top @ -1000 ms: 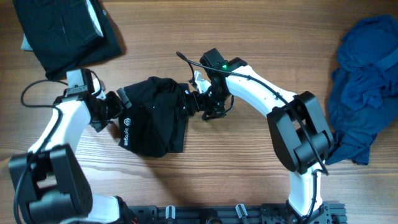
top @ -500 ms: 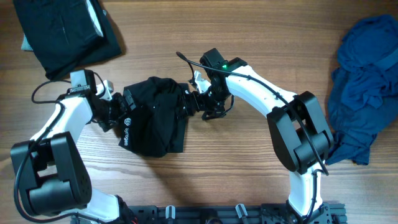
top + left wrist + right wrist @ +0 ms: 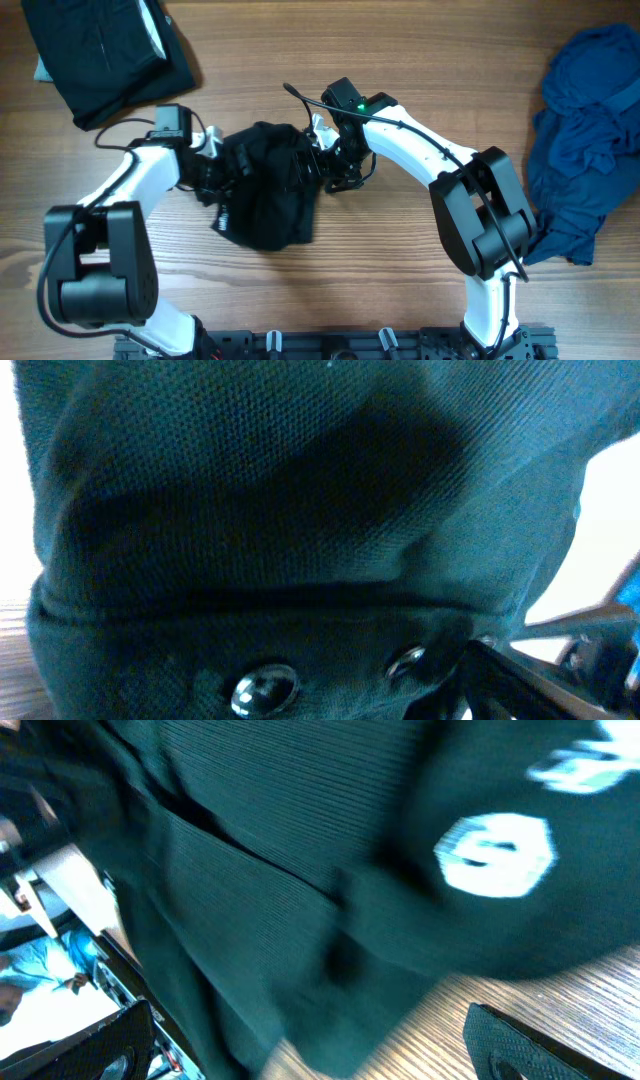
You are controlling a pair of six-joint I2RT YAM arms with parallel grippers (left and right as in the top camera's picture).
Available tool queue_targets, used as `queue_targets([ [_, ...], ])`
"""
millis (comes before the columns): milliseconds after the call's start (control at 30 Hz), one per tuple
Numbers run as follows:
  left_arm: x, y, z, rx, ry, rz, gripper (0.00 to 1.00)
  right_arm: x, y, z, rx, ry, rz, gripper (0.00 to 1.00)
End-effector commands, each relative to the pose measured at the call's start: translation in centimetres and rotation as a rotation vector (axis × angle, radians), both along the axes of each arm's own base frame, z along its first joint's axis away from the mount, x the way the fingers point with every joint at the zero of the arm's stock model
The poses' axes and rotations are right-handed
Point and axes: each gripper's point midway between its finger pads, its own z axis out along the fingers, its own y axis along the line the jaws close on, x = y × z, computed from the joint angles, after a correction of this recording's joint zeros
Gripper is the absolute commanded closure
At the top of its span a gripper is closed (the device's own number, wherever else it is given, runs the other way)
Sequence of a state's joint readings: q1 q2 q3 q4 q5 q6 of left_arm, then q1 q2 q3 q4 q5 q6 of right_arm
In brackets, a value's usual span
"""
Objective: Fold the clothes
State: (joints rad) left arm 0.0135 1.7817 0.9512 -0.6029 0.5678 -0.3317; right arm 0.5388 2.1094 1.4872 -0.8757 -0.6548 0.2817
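Black shirt (image 3: 268,190) crumpled mid-table, between both grippers, left part folded up and over toward the right so the heap sits narrow and tall. Wood table (image 3: 400,290) bare around it. Left gripper (image 3: 224,172) buried in the shirt's left edge, still wide open at the cloth; fingertips hidden under fabric from overhead. Left wrist view nearly all dark knit fabric pressed close to the lens, hem band across the bottom with two metal snaps (image 3: 262,687), one finger (image 3: 545,680) poking in at lower right, the other covered. Right gripper (image 3: 322,166) at the shirt's right edge, touching it, arm arcing in from the right. Right wrist view: ribbed dark cloth across most of the frame, white logo (image 3: 495,850) at upper right, strip of wood at the bottom, fingers (image 3: 545,1045) seen at both lower corners and set wide apart, so released, cloth draped over the gap rather than pinched. Folded black pile (image 3: 105,50) at the top-left corner, well apart from the shirt. Blue clothes heap (image 3: 590,130) at the right edge, loose and unfolded, well apart from both grippers.
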Motion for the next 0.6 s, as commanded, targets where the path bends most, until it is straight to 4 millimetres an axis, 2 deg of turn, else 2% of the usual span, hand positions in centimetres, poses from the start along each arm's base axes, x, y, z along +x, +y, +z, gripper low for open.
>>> queue_targets([
  [0, -4.4, -2.6, -3.0, -0.068, 0.199, -0.016, 0.24, 0.1, 0.6, 1.6, 0.045, -0.031, 0.020, 0.00],
  [100, -4.2, -3.0, -3.1, -0.069, 0.222, 0.028, 0.45, 0.6, 0.0, 1.6, 0.043, -0.028, 0.001, 0.00],
  [167, -2.1, -2.8, -3.1, -0.071, 0.155, 0.068, 0.78, 1.5, -1.8, 1.9, 0.034, -0.007, -0.050, 0.01],
  [233, -1.1, -2.5, -3.3, -0.050, 0.126, 0.102, 0.90, 2.0, -2.9, 2.2, 0.030, -0.002, -0.074, 0.01],
  [333, 0.2, -1.5, -3.8, 0.010, 0.094, 0.161, 0.96, 2.9, -4.4, 2.8, 0.034, -0.015, -0.099, 0.01],
  [367, 0.5, -1.3, -3.8, 0.021, 0.081, 0.165, 0.91, 3.1, -4.8, 3.0, 0.035, -0.018, -0.107, 0.00],
  [400, 0.8, -1.1, -3.8, 0.024, 0.068, 0.168, 0.80, 3.3, -5.1, 3.2, 0.038, -0.027, -0.107, 0.01],
  [433, 1.0, -1.1, -3.8, 0.022, 0.062, 0.170, 0.48, 3.4, -5.4, 3.3, 0.040, -0.035, -0.102, 0.00],
  [467, 1.0, -1.1, -3.8, 0.023, 0.056, 0.163, 0.27, 3.4, -5.6, 3.3, 0.039, -0.040, -0.097, 0.00],
  [533, 0.6, -0.9, -4.0, 0.040, 0.070, 0.160, 0.06, 3.4, -5.9, 3.3, 0.029, -0.038, -0.097, 0.01],
  [567, 0.3, -0.4, -4.2, 0.067, 0.084, 0.170, 0.02, 3.3, -6.0, 3.2, 0.026, -0.038, -0.097, 0.01],
])
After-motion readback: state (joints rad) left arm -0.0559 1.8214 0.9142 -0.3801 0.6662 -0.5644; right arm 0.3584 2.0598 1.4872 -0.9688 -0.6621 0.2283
